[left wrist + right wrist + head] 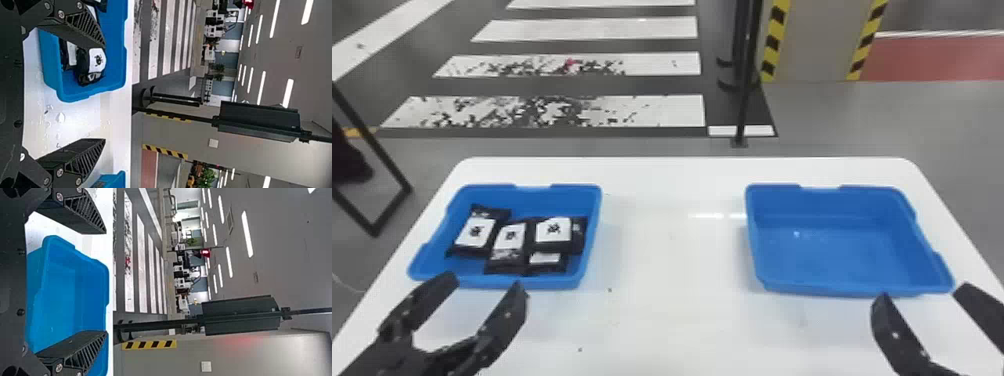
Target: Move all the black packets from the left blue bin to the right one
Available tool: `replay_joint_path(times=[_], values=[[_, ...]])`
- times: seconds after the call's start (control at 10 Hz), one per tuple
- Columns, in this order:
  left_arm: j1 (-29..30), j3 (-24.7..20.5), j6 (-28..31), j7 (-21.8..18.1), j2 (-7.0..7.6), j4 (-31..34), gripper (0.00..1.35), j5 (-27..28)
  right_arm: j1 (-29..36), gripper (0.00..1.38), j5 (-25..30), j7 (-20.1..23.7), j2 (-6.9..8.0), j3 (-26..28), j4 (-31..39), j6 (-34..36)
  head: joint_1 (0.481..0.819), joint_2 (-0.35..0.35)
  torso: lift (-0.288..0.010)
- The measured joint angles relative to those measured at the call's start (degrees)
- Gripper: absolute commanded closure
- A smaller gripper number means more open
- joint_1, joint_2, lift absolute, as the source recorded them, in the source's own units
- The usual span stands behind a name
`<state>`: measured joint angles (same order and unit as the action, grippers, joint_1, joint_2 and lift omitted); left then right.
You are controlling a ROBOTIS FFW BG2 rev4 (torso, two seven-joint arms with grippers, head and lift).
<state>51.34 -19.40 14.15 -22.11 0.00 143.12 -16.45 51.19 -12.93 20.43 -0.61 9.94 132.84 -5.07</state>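
My left gripper [487, 287] is open with nothing between its fingers, at the near edge of the left blue bin [542, 284]. Several black packets with white labels lie in that bin, among them a packet [474, 232] at its left and another packet [553, 235] at its right. Near the front edge of the right blue bin [837, 250], which holds nothing, my right gripper [919, 292] stands open. In the left wrist view the left gripper [105, 93] has a packet [92, 64] beyond it. The right wrist view has the right gripper [106, 282] before the right bin [58, 297].
Both bins stand on a white table [672, 250], with a wide stretch of tabletop between them. Past its far edge, a black post [744, 85] rises from the floor. A black frame [377, 232] stands on the floor to the left.
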Motion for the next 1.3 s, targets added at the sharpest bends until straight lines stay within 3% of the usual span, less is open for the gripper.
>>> replay_joint_path(times=[0.3, 0.5, 0.8, 1.3], values=[[-8.92, -2.94, 8.50, 0.19, 0.00, -1.88, 0.20, 5.88, 0.00, 0.12, -0.26, 0.05, -0.09, 0.00, -0.15, 0.00, 0.695, 0.128, -0.140], [-15.33, -3.32, 13.55, 0.32, 0.80, -5.33, 0.20, 9.39, 0.11, 0.12, -0.56, 0.05, -0.09, 0.00, -0.17, 0.00, 0.695, 0.156, -0.140], [-26.01, -2.18, 19.66, 0.17, 3.48, -14.37, 0.21, 15.24, 0.14, 0.12, -0.76, 0.05, -0.12, 0.00, -0.18, 0.00, 0.695, 0.186, -0.140], [-44.04, 5.03, 24.72, -1.51, 7.87, -31.90, 0.22, 23.25, 0.13, 0.12, -0.87, 0.05, -0.11, -0.06, -0.38, 0.00, 0.695, 0.156, -0.140]])
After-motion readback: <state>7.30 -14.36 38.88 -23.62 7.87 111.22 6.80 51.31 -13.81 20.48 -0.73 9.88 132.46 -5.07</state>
